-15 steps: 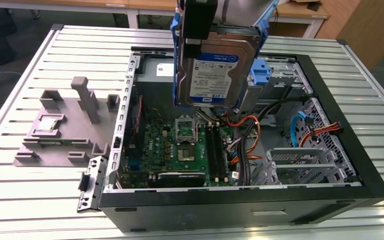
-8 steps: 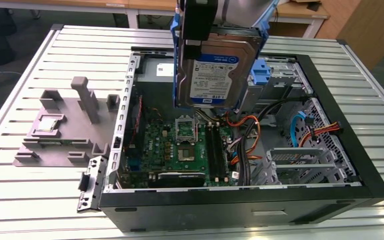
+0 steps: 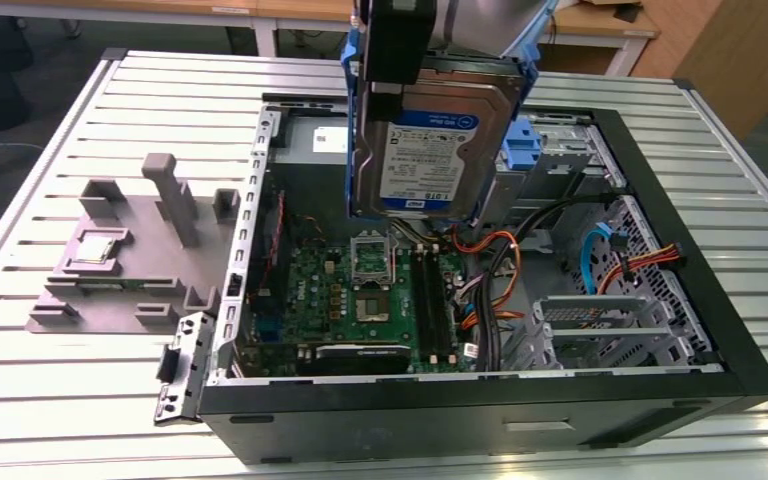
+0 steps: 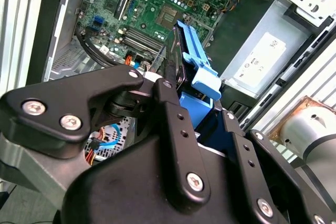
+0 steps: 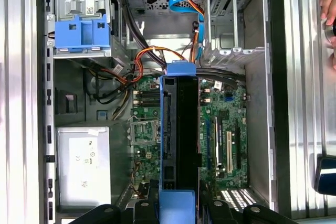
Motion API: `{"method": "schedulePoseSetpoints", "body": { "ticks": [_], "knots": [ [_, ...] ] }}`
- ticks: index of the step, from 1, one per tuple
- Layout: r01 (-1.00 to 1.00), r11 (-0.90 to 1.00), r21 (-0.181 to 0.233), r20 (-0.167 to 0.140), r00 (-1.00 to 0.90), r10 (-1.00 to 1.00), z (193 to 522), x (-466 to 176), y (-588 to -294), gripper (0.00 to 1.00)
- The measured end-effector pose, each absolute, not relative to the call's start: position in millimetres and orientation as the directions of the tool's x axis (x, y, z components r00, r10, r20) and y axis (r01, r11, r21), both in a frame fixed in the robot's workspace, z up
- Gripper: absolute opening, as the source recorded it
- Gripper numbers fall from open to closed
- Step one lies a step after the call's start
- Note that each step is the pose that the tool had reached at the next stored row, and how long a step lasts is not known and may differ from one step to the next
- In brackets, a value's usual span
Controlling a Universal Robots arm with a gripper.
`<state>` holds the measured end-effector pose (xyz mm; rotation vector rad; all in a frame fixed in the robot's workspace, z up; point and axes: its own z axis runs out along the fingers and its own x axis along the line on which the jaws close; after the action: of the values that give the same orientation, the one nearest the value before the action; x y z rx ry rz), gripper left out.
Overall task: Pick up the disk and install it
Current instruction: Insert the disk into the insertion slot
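Silver metal framed by a blue plastic bracket makes up the disk (image 3: 435,150), which is held on edge in the air above the open computer case (image 3: 744,380), over the middle of that case and clear of everything inside it. It is clamped by the gripper (image 5: 177,209), whose black fingers are closed on the two broad faces at the upper end, so that the labelled face is turned toward the exterior view and the free end hangs down toward the case. The drive is judged to be stiff and fairly heavy for its size, with smooth metal faces that could slide under a weak squeeze. Its inner workings are judged fragile, so knocks against the case's sheet metal are to be avoided. A hold across the flat faces, as seen, is judged sound, while the thin bracket is judged likely to flex and is better left unloaded. The arm is posed above the case with its wrist pointed straight down into it. On the case's floor a motherboard (image 3: 357,290) is seen, a blue caddy (image 5: 79,31) is set in one corner of the case, and a grey power supply box (image 5: 83,166) lies along the same wall of the case.
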<state>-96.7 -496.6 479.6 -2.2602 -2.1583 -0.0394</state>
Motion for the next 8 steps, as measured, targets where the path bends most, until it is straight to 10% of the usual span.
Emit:
{"method": "schedulePoseSetpoints", "body": {
  "ticks": [8],
  "knots": [
    [0.999,-0.046,0.006,0.029,0.046,0.999,479.6,-96.7,-498.2,0.36]
  ]
}}
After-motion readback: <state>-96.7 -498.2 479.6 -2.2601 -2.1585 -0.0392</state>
